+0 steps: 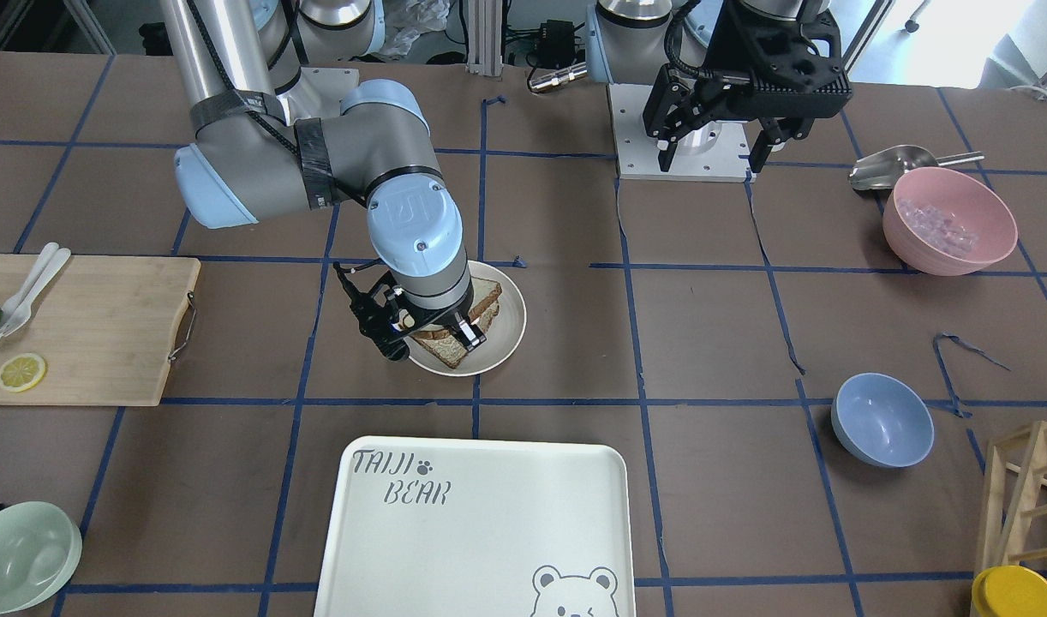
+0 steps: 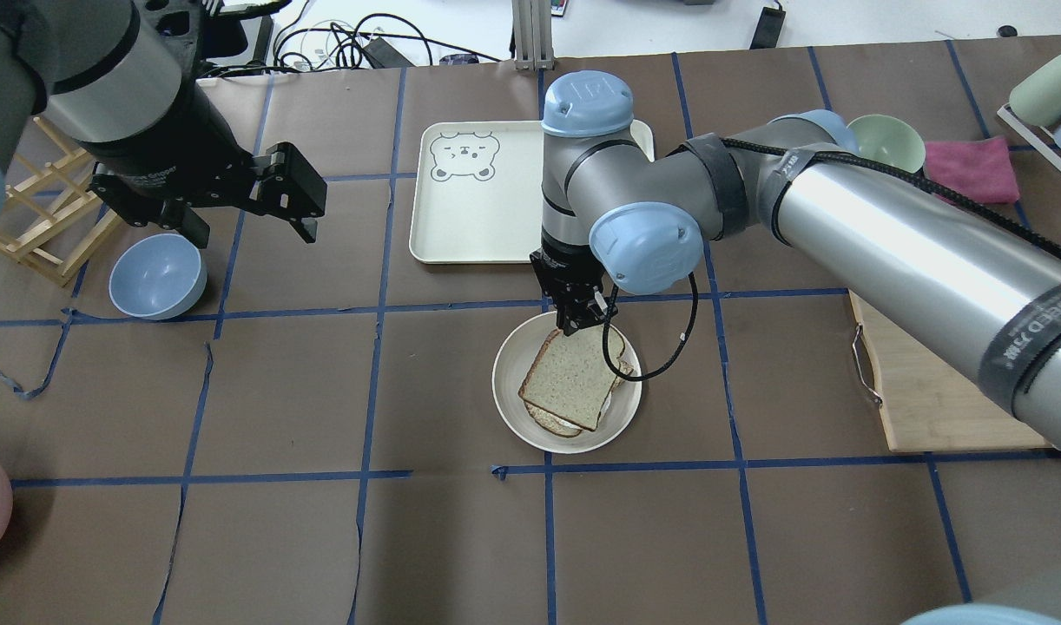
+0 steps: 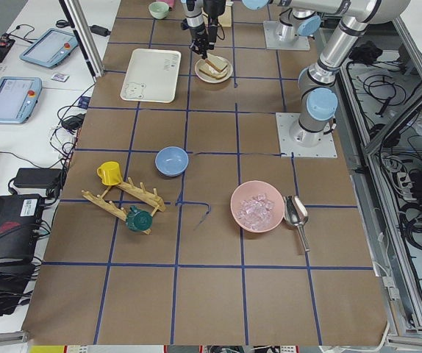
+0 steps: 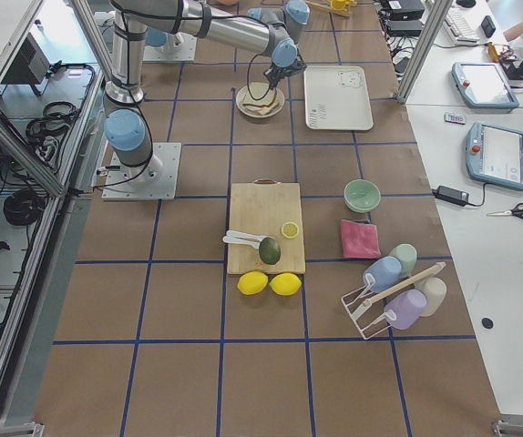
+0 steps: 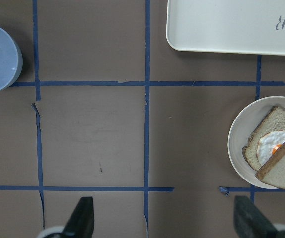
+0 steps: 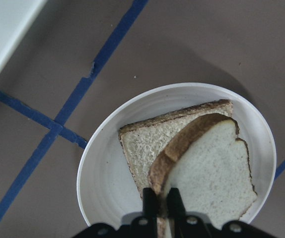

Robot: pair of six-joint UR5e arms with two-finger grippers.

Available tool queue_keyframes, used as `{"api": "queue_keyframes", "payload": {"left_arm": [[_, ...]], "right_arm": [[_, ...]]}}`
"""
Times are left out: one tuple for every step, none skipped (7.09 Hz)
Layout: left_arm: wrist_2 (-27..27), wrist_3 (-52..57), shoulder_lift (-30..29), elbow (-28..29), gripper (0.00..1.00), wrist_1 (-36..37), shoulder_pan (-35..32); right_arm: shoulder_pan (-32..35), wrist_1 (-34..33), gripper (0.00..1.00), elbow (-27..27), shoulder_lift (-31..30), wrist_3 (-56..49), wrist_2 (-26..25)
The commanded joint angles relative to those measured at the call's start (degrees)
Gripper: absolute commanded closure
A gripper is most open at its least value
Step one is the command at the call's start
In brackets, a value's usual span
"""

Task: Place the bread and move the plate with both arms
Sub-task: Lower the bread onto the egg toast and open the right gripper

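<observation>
Over the plate [image 2: 506,382], right tool [image 2: 583,323] pinching bread [image 2: 574,375], left tool [image 1: 710,158] raised

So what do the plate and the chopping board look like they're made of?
The plate looks like matte cream plastic or melamine, smooth without glassy shine; ceramic is possible. The chopping board looks like pale bamboo or wood, showing lengthwise grain strips.

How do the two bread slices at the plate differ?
The plain pale bread slice is tilted, its crust pinched by the right gripper; the egg-topped bread slice lies flat on the round cream plate. The top one is bare, the bottom one carries fried egg. Both squarish, brown-crusted.
</observation>
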Motion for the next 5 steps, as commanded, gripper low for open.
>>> {"api": "queue_keyframes", "payload": {"left_arm": [[0.0,0.0,0.0,0.0,0.0,0.02,0.01],[0.0,0.0,0.0,0.0,0.0,0.02,0.01],[0.0,0.0,0.09,0.0,0.0,0.02,0.01],[-0.44,0.09,0.0,0.0,0.0,0.02,0.01],[-0.53,0.09,0.0,0.09,0.0,0.11,0.01]], "right_arm": [[-0.09,-0.64,0.0,0.17,0.02,-0.4,-1.97],[-0.17,-0.64,0.0,-0.17,-0.42,-0.4,-1.97],[-0.87,-0.99,0.0,-0.78,-0.86,-2.14,-2.32],[-2.1,-0.73,0.0,-0.96,-2.6,-8.77,-6.76],[-4.28,-0.3,0.0,-0.79,-4.62,-17.45,-7.85]]}}
